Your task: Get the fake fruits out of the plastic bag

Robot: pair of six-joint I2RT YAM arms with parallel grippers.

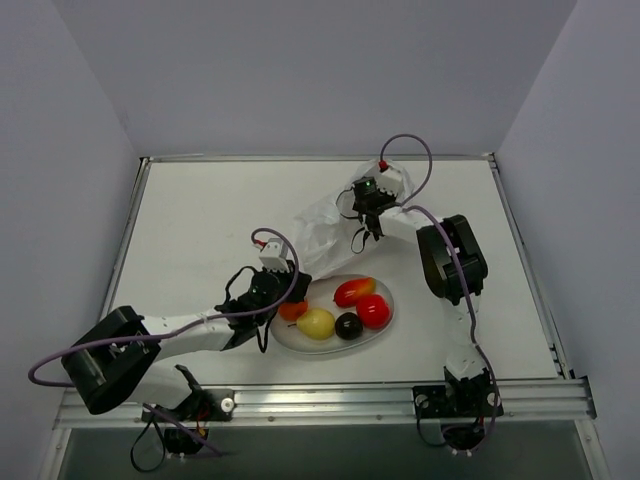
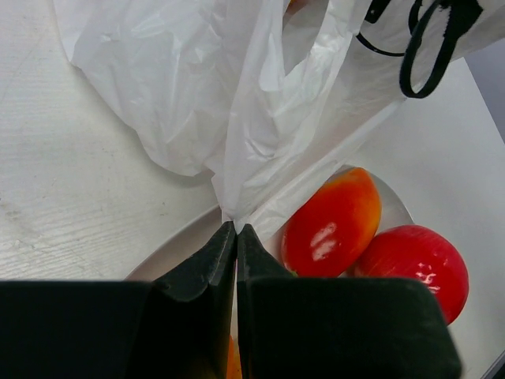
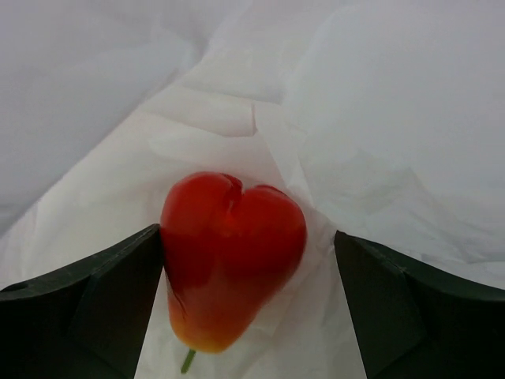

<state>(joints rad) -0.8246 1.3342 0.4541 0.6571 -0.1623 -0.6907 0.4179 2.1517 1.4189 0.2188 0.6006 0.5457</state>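
On the bag point(image 3: 371, 142) left fingers point(image 2: 201, 264) pinch, red fruit point(image 3: 233, 260) points stem toward wide right fingers point(image 3: 95, 308).

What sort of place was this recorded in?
Likely a robotics lab test cell: a white tabletop edged by aluminium rail, plain grey walls closing it in, and glossy plastic fake fruits on a smooth white oval plate.
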